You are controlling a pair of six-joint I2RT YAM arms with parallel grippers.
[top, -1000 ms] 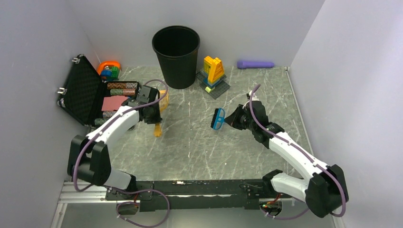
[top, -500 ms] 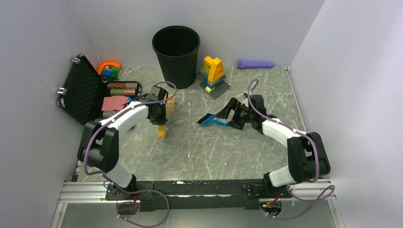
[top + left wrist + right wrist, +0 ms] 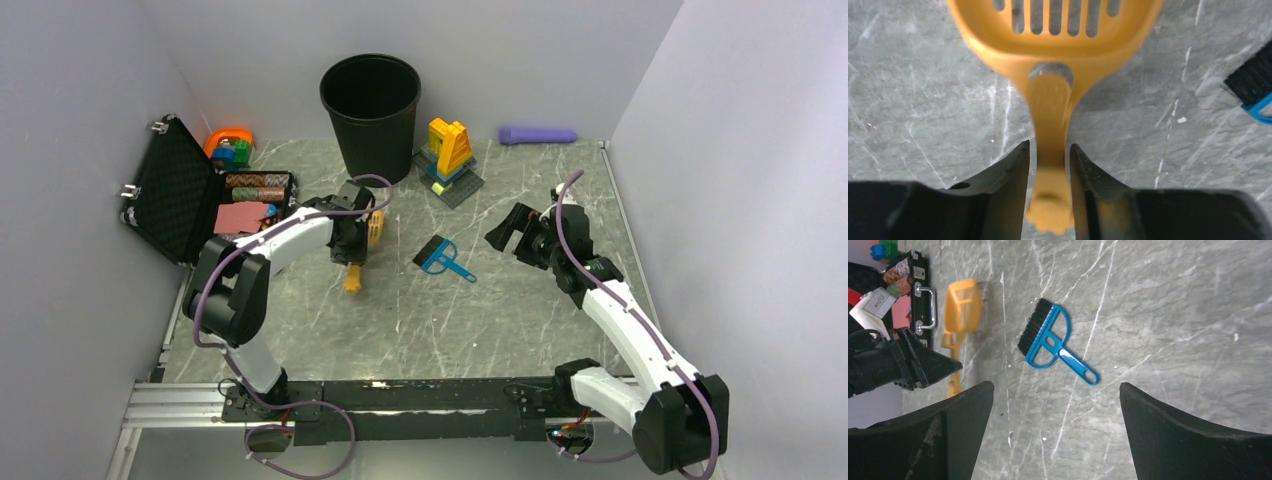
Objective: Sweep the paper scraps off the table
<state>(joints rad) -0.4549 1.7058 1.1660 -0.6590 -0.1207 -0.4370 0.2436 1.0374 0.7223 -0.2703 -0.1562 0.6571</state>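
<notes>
Surface inspected: the table (image 3: 420, 320), a flat grey marble-patterned top with thin white veins, walled in pale panels on its left, far and right edges. It fills both wrist views and carries everything listed below.

My left gripper (image 3: 1048, 147) is opening around the handle of a yellow slotted dustpan (image 3: 1058, 52). Both fingers stand just clear of the handle's sides. The pan sits left of the table's middle, its mouth pointing toward the far edge.

My right gripper (image 3: 1056, 386) is spread wide and holds nothing. It hangs above the table toward the right edge, apart from the blue hand brush (image 3: 1058, 354).

The brush lies flat near the table's middle, black bristles toward the far left and handle toward the near right. It touches neither gripper.

A white speck (image 3: 1181, 120) lies on the marble beside the brush; it is too small to identify.

Other items: a black bin (image 3: 370, 110) at the middle of the far edge, stacked toy bricks (image 3: 449, 155) just right of it, a purple cylinder (image 3: 538, 134) toward the far right corner, and an open black case (image 3: 180, 200) along the left edge.
</notes>
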